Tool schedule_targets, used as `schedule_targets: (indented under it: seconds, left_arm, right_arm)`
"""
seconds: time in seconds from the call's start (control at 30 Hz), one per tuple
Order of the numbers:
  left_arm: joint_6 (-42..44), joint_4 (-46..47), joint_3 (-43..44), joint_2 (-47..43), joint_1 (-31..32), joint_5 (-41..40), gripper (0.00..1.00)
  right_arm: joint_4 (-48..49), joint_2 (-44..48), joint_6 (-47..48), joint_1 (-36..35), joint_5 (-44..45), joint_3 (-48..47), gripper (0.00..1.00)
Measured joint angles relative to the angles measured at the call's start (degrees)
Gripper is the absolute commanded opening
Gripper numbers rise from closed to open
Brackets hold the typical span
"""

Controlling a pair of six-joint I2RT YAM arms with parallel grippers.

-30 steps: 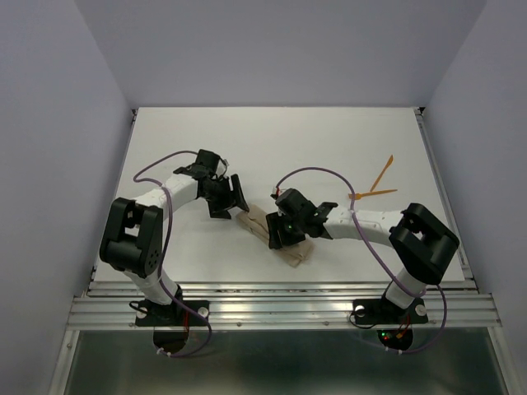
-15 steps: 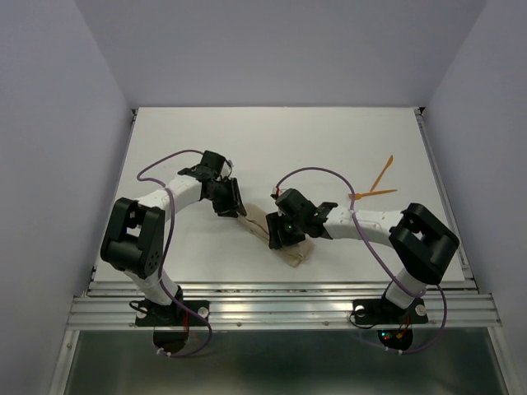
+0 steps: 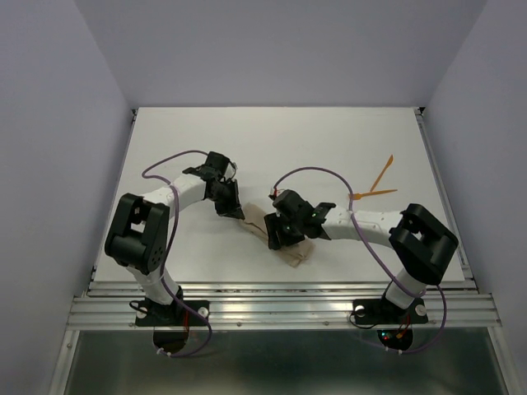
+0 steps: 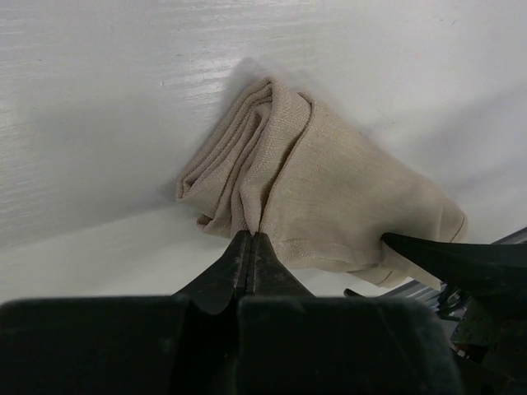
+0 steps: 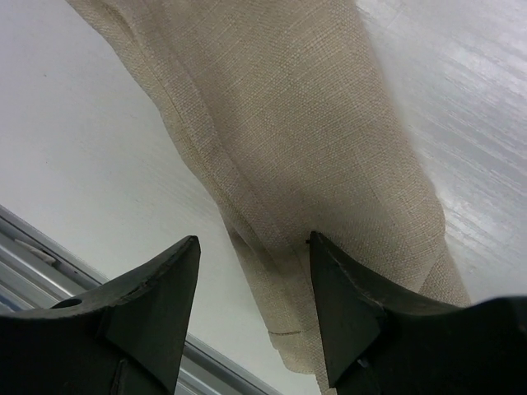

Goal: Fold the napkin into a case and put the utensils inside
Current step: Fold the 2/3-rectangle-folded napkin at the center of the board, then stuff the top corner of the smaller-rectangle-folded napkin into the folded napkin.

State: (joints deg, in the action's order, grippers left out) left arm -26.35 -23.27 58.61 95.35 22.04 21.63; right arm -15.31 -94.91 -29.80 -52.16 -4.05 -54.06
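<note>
Folded tan napkin (image 4: 329,197) lies oblong; two orange utensils (image 3: 382,173) lie close together.

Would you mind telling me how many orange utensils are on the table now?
2. The farther utensil lies slanted near the table's right edge; the nearer utensil lies almost level just in front of it. Both are outside the napkin; its folds could hide more.

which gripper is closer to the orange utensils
right. the right gripper is open over the napkin, with the utensils off to its right and further back; the left gripper is shut on the napkin's left end, farther from them
</note>
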Motion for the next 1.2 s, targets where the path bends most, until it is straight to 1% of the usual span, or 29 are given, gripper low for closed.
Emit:
schedule_targets:
  seconds: [0.13,0.3,0.5,0.7,0.87,1.03,1.07,1.17,1.2]
  left_arm:
    - [0.90,-0.04,0.39,1.64,-0.02,0.22,0.00]
    - [1.68,0.17,0.39,2.78,-0.15,1.03,0.00]
    - [1.97,0.74,0.39,3.21,-0.92,3.19,0.00]
    - [2.19,0.90,0.39,3.26,-1.95,5.68,0.00]
    - [2.43,0.92,0.39,3.26,-2.60,6.80,0.00]
    - [2.56,0.92,0.39,3.28,-2.67,7.15,0.00]
    - [2.56,0.92,0.39,3.28,-2.69,7.23,0.00]
    - [2.56,0.92,0.39,3.28,-2.69,7.30,0.00]
    - [2.56,0.92,0.39,3.28,-2.69,7.30,0.00]
  right_arm:
    - [-2.75,0.00,1.14,-0.87,2.27,-2.40,0.66]
    - [-5.33,-0.20,4.15,-1.86,6.27,-8.13,0.65]
    - [-4.33,-5.92,8.20,-3.02,10.54,-15.80,0.64]
    - [-3.56,-11.87,11.87,-4.31,12.72,-18.47,0.61]
    - [-2.58,-13.51,13.66,-5.53,13.53,-19.15,0.61]
    - [-1.25,-14.86,14.93,-6.86,15.19,-20.65,0.54]
    - [-0.92,-15.19,15.06,-7.17,15.67,-20.90,0.51]
    - [-0.61,-15.80,15.13,-7.26,16.68,-21.24,0.48]
    - [-0.55,-16.00,15.13,-7.28,17.05,-21.33,0.45]
